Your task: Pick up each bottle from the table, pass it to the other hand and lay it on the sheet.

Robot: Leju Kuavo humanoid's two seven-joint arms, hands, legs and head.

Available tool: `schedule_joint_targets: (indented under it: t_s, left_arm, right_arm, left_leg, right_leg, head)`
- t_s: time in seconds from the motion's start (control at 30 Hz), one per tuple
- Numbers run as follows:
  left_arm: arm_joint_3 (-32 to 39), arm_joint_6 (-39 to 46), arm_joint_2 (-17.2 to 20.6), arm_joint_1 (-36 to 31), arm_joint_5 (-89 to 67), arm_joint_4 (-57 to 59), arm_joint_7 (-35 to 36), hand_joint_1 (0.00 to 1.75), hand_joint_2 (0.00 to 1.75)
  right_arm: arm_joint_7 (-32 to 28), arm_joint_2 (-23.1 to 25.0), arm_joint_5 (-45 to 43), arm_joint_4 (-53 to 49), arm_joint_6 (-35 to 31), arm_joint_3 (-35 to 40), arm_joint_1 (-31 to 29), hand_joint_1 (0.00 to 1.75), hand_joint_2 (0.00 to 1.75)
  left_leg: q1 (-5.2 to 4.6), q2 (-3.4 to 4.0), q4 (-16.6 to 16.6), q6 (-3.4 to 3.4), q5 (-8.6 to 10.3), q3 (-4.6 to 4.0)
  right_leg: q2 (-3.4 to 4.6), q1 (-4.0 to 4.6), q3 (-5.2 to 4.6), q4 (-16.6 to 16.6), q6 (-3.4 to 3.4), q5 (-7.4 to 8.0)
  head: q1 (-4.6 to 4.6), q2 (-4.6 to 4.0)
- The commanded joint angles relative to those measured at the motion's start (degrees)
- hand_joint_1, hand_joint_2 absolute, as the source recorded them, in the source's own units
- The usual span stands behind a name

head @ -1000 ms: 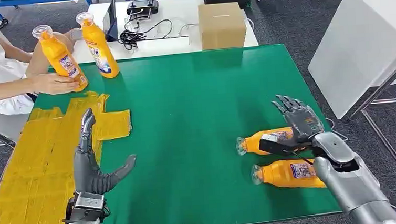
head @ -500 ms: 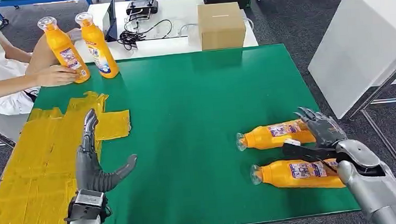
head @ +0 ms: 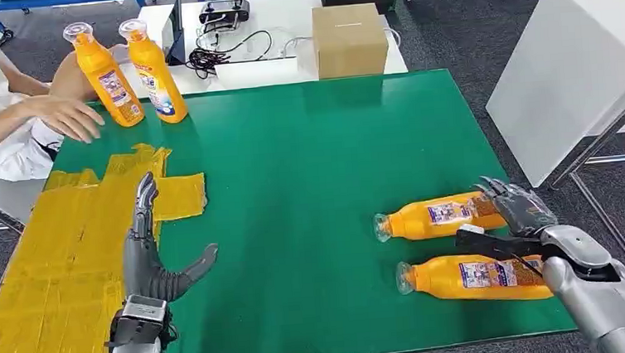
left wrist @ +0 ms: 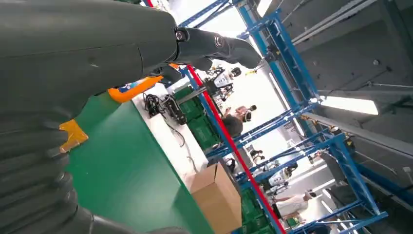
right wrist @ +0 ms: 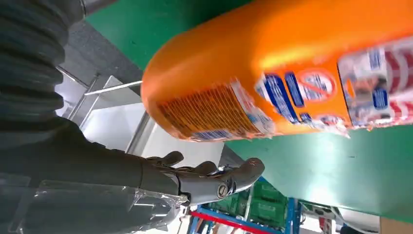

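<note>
Two lying bottles [head: 441, 216], right hand [head: 518, 216] beside, label [right wrist: 311, 90] close-up

Bottles [head: 438, 217]: glossy orange plastic, clear caps, printed paper labels. Table mat [head: 309, 168]: matt green, smooth. Sheet [head: 49, 261]: yellow, wrinkled, slightly shiny. Box [head: 350, 39]: plain brown cardboard. Right hand [head: 518, 212]: dark plastic fingers, silver metal wrist.

Cardboard box [head: 350, 38] beside cables [head: 226, 52]
</note>
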Motion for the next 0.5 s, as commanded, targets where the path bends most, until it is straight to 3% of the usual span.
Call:
schedule_joint_targets:
  t_s: [0.03, 0.5]
  left_arm:
    - [-0.56, 0.09, -0.07, -1.98, 0.08, 3.53, -0.03, 0.00, 1.75]
    - [-0.97, 0.08, -0.14, -2.18, 0.03, 4.01, -0.04, 0.00, 1.75]
  right_arm:
    - [-0.32, 1.10, -0.09, 3.16, 0.49, 0.30, -1.77, 0.00, 1.75]
    - [1.00, 1.81, 1.49, 6.79, 0.09, 1.47, -3.91, 0.00, 1.75]
  left_leg:
    - [0.00, 0.03, -0.04, -0.03, -0.03, 0.09]
    - [0.01, 0.08, -0.06, -0.04, -0.05, 0.16]
  right_leg:
    - [0.01, 0.00, 0.09, -0.06, 0.01, -0.01]
    - [0.06, 0.00, 0.16, -0.09, 0.01, -0.01]
  head:
    - [0.00, 0.00]
    - [0.00, 0.00]
